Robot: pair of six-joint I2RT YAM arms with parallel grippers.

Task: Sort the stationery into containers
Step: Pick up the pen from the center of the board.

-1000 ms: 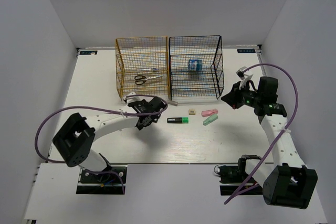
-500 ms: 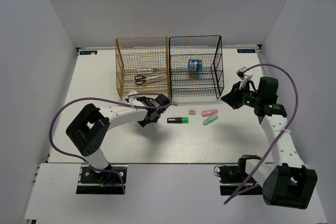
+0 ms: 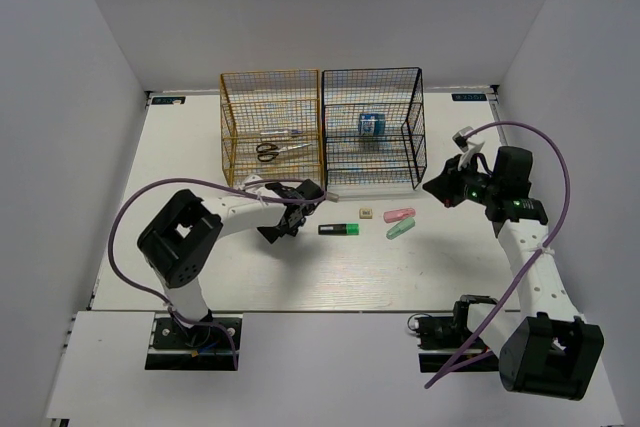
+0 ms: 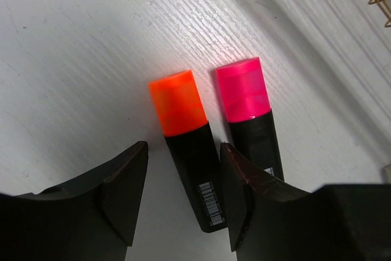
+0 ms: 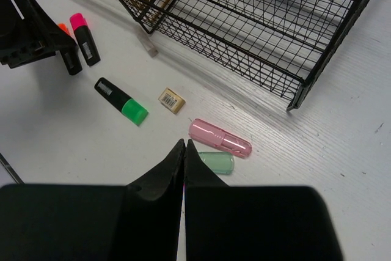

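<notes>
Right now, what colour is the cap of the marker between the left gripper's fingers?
Orange cap, clearest in the left wrist view.

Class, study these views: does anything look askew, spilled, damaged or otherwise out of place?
Nothing is damaged or spilled. Six unsorted items lie loose on the table: orange marker, pink marker, green marker, beige cube, pink piece, mint piece, all at mixed angles.

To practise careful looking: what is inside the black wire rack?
A blue roll sits on a rear shelf of the black rack. Overlapping mesh hides parts of the lower shelves.
</notes>
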